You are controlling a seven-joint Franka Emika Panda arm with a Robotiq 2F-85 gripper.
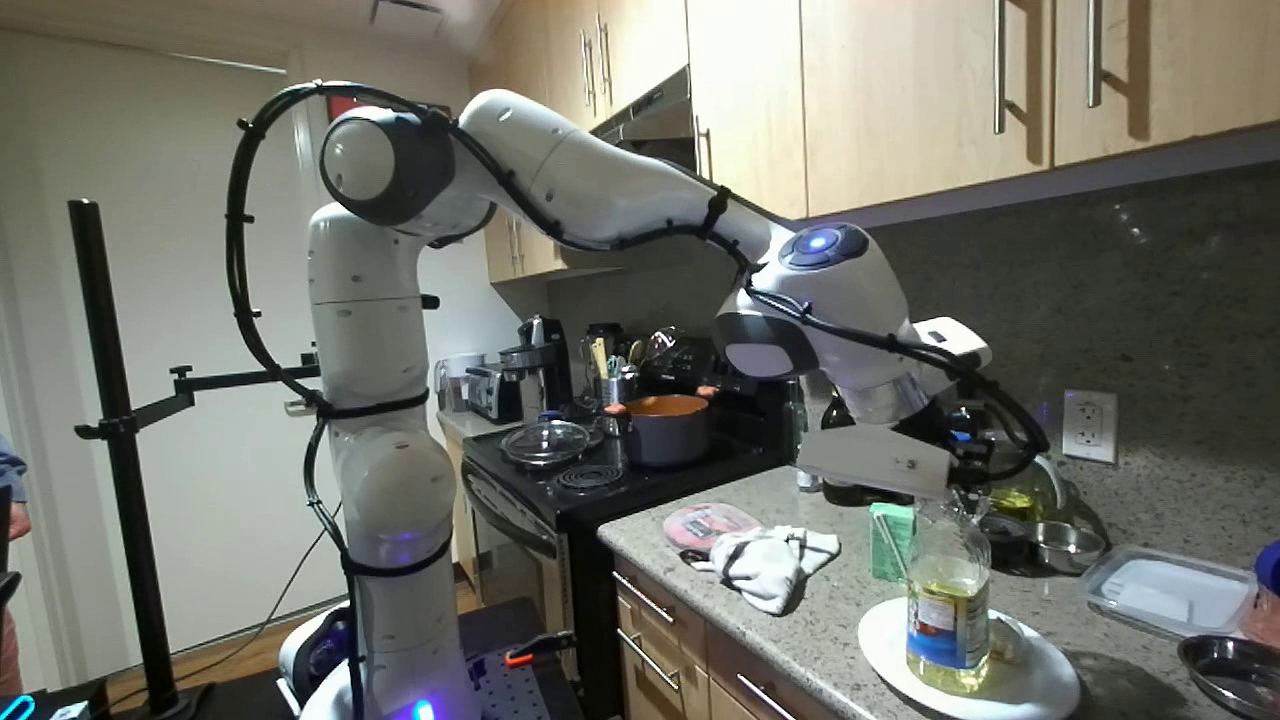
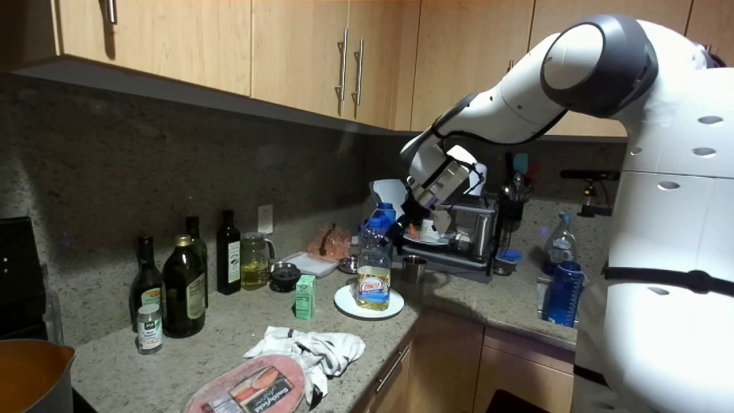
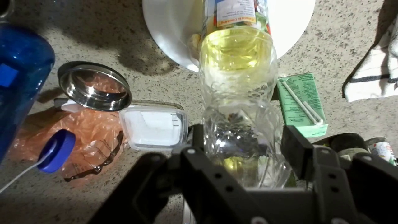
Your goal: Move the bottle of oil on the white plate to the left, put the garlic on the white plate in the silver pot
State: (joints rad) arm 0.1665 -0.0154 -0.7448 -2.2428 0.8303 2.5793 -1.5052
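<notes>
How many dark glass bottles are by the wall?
4, in an exterior view: the gold-capped bottle, a half-hidden bottle behind it, the leftmost bottle, and the slim bottle farthest right. More may be hidden.

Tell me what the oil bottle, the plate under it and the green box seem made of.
Oil bottle: almost certainly clear, glossy plastic; its see-through wall is dimpled and glinting.
White plate: smooth, with soft sheen; probably glazed ceramic, though plastic is possible.
Green box: likely coated carton, fairly matte; flat, crisp-edged faces carry small print.
</notes>
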